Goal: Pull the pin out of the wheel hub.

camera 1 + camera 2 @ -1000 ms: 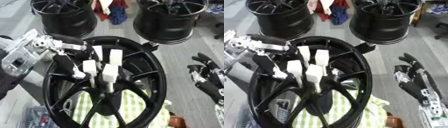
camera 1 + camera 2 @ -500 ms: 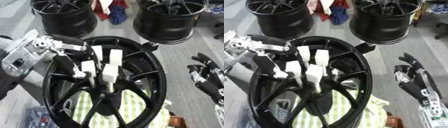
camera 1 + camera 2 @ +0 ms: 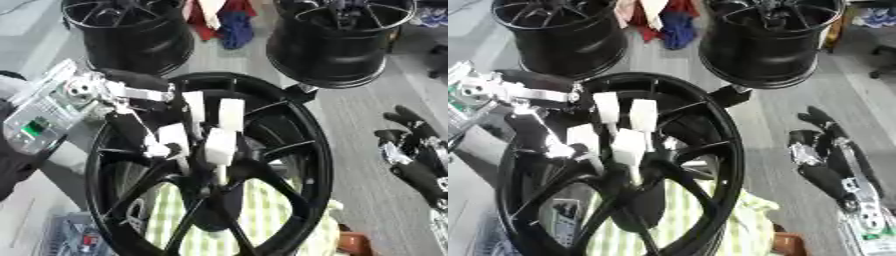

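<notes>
A large black wheel hub (image 3: 289, 145) stands tilted in the middle of the view, its spokes meeting at a centre low in the rim, with a green-and-white checked cloth (image 3: 262, 210) showing behind the spokes. The left robot hand (image 3: 188, 125) reaches in from the left over the rim and into the spoke area, its white-tipped fingers (image 3: 219, 145) pointing down toward the centre; the thumb and fingers are apart around one of four pins with big white block heads that stand around the hub's centre, and the lowest fingertip sits right at the pin's top. Whether they actually pinch the pin cannot be told, as the fingertips cover the spot. The pin itself is seated in the hub, just above where the spokes join. The right robot hand (image 3: 829, 165) lies idle at the right edge, well apart from the wheel, its dark fingers extended and relaxed, pointing up and away. Two more black wheel hubs stand at the far side: one at upper left (image 3: 131, 32) and one at upper right (image 3: 337, 40), with red, blue and white cloth (image 3: 219, 17) lying between them on the grey floor (image 3: 367, 165).
</notes>
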Action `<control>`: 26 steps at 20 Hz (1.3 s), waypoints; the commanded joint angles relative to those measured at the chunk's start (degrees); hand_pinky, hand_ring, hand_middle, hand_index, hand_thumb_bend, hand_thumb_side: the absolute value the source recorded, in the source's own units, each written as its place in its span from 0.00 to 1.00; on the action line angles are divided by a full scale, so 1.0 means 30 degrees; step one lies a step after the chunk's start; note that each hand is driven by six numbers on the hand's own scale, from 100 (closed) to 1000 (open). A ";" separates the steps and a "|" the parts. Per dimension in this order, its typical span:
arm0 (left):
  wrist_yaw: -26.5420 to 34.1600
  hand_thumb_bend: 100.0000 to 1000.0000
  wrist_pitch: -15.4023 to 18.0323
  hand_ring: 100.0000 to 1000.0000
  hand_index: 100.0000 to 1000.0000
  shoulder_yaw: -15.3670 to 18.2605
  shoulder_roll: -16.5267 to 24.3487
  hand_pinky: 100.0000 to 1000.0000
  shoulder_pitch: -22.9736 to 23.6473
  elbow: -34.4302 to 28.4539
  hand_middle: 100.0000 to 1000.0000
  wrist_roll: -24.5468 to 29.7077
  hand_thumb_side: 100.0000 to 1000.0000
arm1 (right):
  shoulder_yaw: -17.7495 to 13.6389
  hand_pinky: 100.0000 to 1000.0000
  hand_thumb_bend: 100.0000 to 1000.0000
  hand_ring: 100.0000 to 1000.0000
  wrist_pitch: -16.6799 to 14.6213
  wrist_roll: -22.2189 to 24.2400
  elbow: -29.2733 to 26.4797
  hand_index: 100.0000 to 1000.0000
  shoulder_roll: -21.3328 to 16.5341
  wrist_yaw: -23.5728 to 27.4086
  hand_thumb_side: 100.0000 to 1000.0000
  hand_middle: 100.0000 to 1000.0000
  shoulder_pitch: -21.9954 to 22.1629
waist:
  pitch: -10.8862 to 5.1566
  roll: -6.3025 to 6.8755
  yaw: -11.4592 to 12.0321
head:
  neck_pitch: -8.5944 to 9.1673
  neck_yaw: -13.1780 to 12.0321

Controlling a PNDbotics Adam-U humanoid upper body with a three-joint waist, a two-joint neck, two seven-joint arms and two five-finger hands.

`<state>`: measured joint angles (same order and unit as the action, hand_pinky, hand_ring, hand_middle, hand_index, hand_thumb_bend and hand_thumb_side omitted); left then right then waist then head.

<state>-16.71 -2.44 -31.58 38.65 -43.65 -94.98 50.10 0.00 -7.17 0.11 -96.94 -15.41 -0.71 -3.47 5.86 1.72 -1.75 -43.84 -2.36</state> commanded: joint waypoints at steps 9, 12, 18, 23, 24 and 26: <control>-0.0228 0.00 0.0170 0.39 0.63 0.0551 0.0454 0.15 -0.0505 -0.0602 0.42 -0.1291 0.11 | -0.0110 0.80 0.00 0.72 -0.0042 0.0058 -0.0141 0.95 -0.0318 -0.0072 0.20 0.84 -0.0129 | -0.0244 -0.0005 0.0011 | -0.0092 -0.0013; -0.0058 0.00 0.0218 0.39 0.63 0.0873 0.0751 0.15 -0.0721 -0.0934 0.42 -0.1242 0.10 | -0.0120 0.80 0.00 0.72 -0.0041 0.0053 -0.0134 0.95 -0.0326 -0.0074 0.20 0.84 -0.0106 | -0.0265 0.0002 0.0014 | -0.0092 0.0000; 0.1033 0.00 0.0080 0.39 0.63 0.2384 0.1909 0.15 -0.1044 -0.2186 0.42 -0.0819 0.10 | -0.0162 0.80 0.00 0.72 -0.0047 0.0041 -0.0108 0.95 -0.0344 -0.0080 0.19 0.84 -0.0052 | -0.0322 0.0035 0.0075 | -0.0092 0.0064; 0.1579 0.00 -0.0039 0.39 0.63 0.4179 0.3144 0.13 -0.0912 -0.3090 0.42 -0.1650 0.10 | -0.0202 0.80 0.00 0.72 -0.0050 0.0016 -0.0093 0.95 -0.0362 -0.0091 0.19 0.84 -0.0007 | -0.0360 0.0042 0.0138 | -0.0092 0.0148; 0.1643 0.00 -0.0031 0.39 0.63 0.4573 0.3428 0.13 -0.0821 -0.3207 0.42 -0.1868 0.10 | -0.0210 0.80 0.00 0.72 -0.0052 0.0008 -0.0095 0.95 -0.0367 -0.0092 0.19 0.84 -0.0001 | -0.0367 0.0044 0.0153 | -0.0092 0.0165; 0.1732 0.00 0.0034 0.39 0.63 0.5332 0.4005 0.13 -0.0543 -0.3333 0.42 -0.2296 0.10 | -0.0226 0.80 0.00 0.72 -0.0054 0.0000 -0.0096 0.95 -0.0374 -0.0094 0.19 0.84 0.0005 | -0.0375 0.0048 0.0179 | -0.0092 0.0200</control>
<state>-12.05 -2.38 -17.93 47.91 -44.60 -104.03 44.12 -0.32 -7.18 0.10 -96.60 -15.42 -0.83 -3.00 5.49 1.90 -1.30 -43.84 -1.91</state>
